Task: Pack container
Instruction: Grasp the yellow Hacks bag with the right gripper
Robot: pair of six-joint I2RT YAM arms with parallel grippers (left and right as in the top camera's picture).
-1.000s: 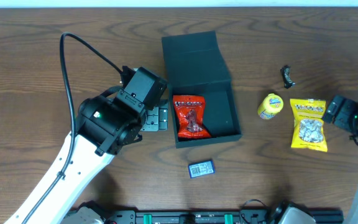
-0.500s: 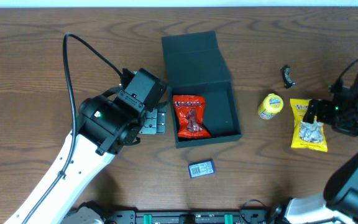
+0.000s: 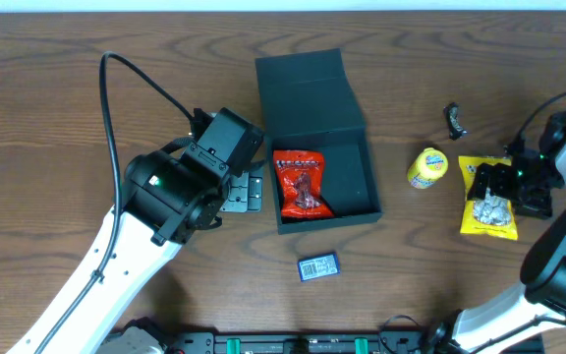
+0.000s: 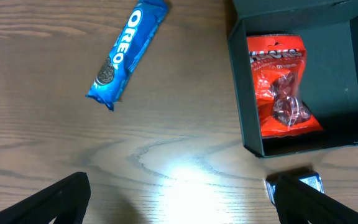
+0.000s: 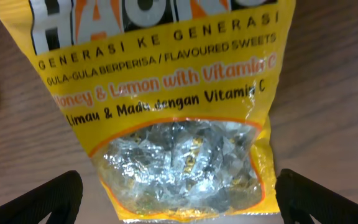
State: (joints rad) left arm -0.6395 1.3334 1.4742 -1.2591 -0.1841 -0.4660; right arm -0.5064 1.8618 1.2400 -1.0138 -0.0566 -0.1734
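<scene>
Sitting open midway across the desk [image 3: 67, 79], the container [image 3: 354, 175] holds one red packet [image 3: 301, 184]. Left gripper [image 4: 179, 196] hangs released just beside it. Right gripper [image 5: 179, 196] hangs spread, empty, astride the yellow sweets packet [image 5: 166, 93]. Risk: glossy film may slip from a shallow pinch.

The snack packet [image 3: 302, 184] lies in the container [image 3: 354, 175], against its left wall (the lid lies open behind). My left claw [image 3: 244, 192] sits just left of the container, and a small packet [image 3: 317, 266] lies in front of it. To the container's right stands a tub [image 3: 426, 167], then the sweets bag [image 3: 487, 214] under my right claw [image 3: 492, 185].
</scene>
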